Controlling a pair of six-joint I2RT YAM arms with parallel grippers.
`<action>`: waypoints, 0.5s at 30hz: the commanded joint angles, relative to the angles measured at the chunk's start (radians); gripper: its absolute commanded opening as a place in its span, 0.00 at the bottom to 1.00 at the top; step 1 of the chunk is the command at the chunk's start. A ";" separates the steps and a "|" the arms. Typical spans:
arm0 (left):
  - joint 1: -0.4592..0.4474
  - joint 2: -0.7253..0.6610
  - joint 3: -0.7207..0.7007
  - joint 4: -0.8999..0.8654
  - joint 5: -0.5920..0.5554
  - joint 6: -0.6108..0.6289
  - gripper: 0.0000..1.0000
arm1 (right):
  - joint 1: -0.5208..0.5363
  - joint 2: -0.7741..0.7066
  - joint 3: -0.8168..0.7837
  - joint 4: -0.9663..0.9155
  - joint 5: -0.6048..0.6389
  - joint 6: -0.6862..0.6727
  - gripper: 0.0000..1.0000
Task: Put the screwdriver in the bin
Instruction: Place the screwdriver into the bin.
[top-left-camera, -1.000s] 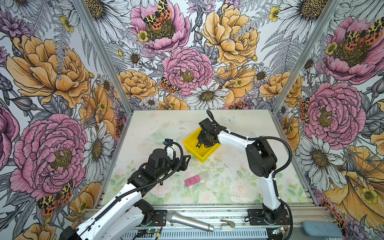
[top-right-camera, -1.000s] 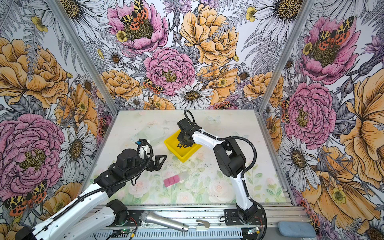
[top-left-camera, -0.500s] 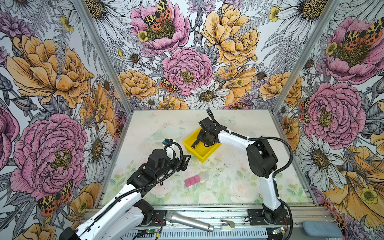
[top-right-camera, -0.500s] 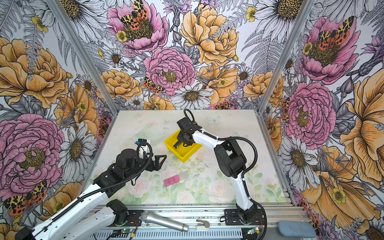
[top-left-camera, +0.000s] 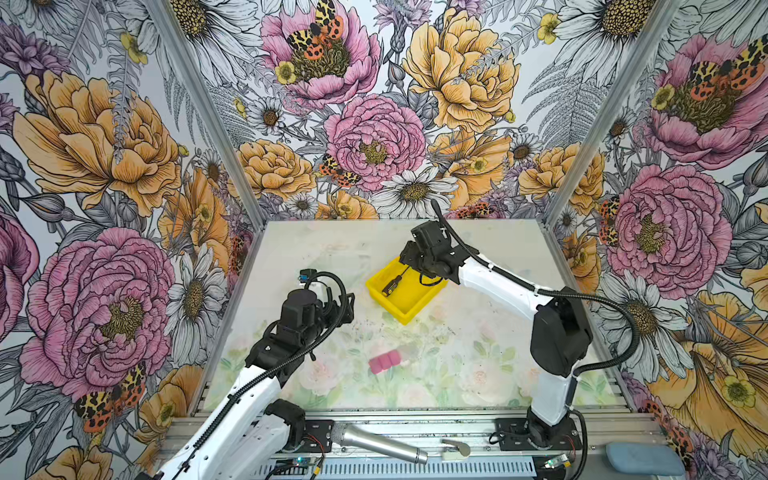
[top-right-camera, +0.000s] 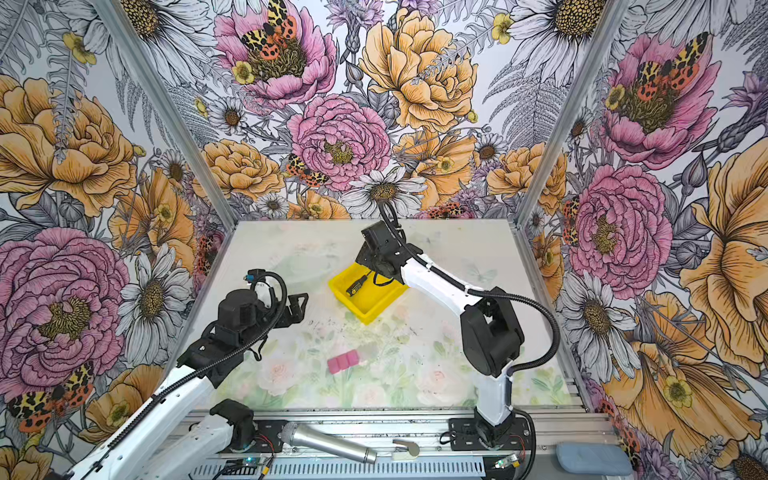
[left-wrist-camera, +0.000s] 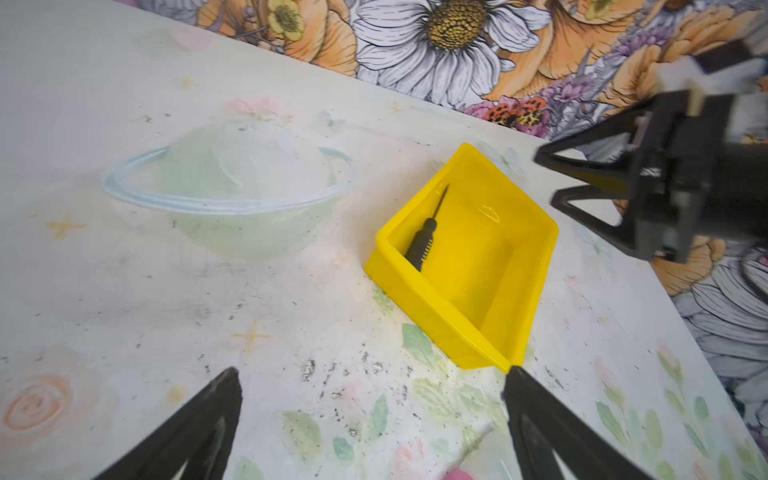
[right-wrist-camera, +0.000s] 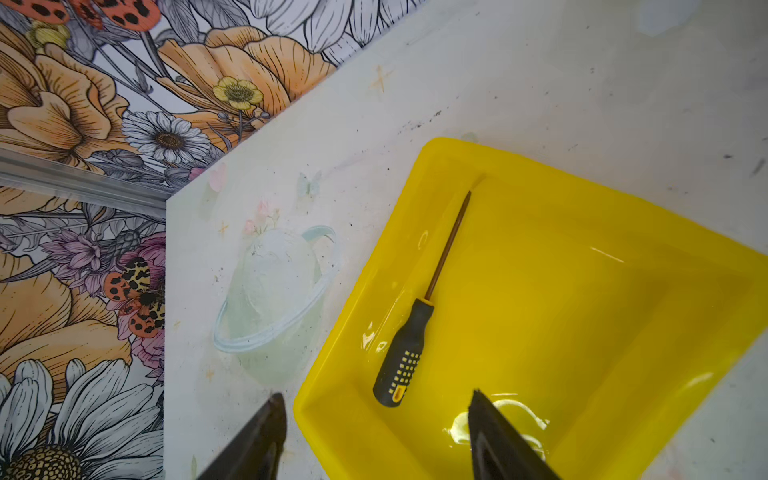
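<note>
Nearby, pink blocks (top-left-camera: 384, 360), microphone (top-left-camera: 380, 442) well apart from bin (top-left-camera: 409, 313), screwdriver (top-left-camera: 390, 286) lying inside, both arms' jaws spread, empty.

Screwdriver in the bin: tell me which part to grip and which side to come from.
Take the screwdriver by its black ribbed handle, its thickest part; the shaft is probably too thin to hold firmly. It lies flat on the floor of the bin, whose walls block a sideways approach, so come straight down from above, closing across the handle's width.
</note>
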 joint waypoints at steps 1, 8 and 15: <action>0.082 0.001 0.025 -0.026 -0.080 -0.016 0.99 | -0.007 -0.097 -0.055 -0.015 0.106 -0.114 0.74; 0.246 0.056 0.008 0.066 -0.125 -0.021 0.99 | -0.038 -0.300 -0.197 -0.033 0.279 -0.265 0.87; 0.272 0.207 -0.025 0.256 -0.236 0.102 0.99 | -0.167 -0.467 -0.364 -0.027 0.408 -0.333 0.99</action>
